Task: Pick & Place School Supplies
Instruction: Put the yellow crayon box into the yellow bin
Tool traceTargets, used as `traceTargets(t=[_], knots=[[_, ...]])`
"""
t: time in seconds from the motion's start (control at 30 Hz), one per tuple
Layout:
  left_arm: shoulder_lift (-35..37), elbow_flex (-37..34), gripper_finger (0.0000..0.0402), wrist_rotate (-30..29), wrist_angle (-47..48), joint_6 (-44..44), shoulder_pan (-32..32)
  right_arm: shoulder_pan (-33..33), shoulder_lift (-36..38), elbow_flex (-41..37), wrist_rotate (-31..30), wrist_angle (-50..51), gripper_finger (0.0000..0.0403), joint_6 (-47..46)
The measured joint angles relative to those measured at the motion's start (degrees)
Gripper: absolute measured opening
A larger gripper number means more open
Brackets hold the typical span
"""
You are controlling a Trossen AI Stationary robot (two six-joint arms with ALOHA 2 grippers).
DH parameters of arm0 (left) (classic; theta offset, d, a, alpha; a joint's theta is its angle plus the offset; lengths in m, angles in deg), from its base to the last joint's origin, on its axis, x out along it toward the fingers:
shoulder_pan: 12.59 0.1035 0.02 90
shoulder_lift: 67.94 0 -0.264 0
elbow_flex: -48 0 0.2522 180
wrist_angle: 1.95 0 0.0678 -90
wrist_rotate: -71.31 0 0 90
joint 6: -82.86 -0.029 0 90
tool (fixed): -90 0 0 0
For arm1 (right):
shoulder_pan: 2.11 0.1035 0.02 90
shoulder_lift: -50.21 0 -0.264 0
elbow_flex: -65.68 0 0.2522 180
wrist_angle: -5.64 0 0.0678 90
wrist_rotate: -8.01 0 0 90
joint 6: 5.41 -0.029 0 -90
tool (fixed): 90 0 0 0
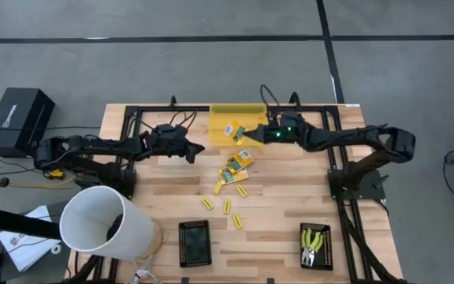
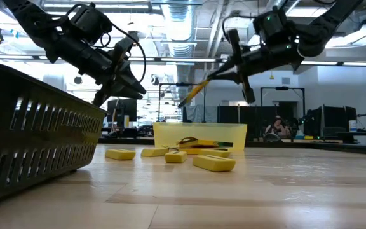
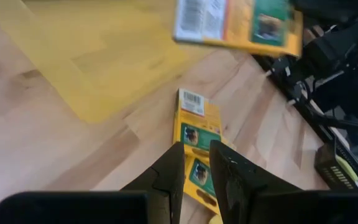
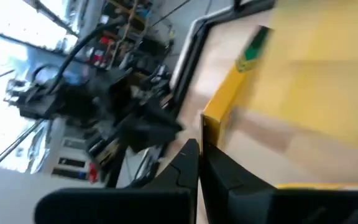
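Boxes (image 1: 236,167) and sticks (image 1: 228,207) are scattered mid-tabletop, and one box (image 1: 251,138) is clamped edge-on in the right claw (image 1: 257,136), raised at the bin (image 1: 236,125) rim. Placing appears to be in hand; a short carry over the wall is called for next. The left claw (image 1: 196,149), slightly parted and empty, hangs beside the pile, leaving little room between the arms.

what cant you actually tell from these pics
- Print on the flat boxes: too small in the high view, blurred in the left wrist view.
- Contents of the white bucket: dark interior in the high view.
- The box in the right gripper: edge-on in the low view.
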Motion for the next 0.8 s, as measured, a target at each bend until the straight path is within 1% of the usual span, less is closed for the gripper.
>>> traceTargets(t=[0.17, 0.37, 0.47, 0.73, 0.8], knots=[[0.0, 0.0, 0.0072, 0.2, -0.5, 0.0, 0.2, -5.6, -0.1, 0.0, 2.0, 1.2, 0.0000, 1.6], [0.0, 0.0, 0.0072, -0.1, -0.9, 0.0, 0.2, -10.4, -0.1, 0.0, 4.0, 9.0, 0.0000, 6.1], [0.0, 0.0, 0.0072, -0.2, -1.3, 0.0, 0.2, -12.1, -0.1, 0.0, 4.0, 12.1, 0.0000, 8.5], [0.0, 0.0, 0.0072, -0.2, -1.8, 0.0, 0.2, -15.8, -0.1, 0.0, 3.5, 11.2, 0.0002, 10.7], [0.0, 0.0, 0.0072, -0.2, -2.0, 0.0, 0.2, -16.4, -0.1, 0.0, 5.5, 10.4, 0.0014, 11.2]])
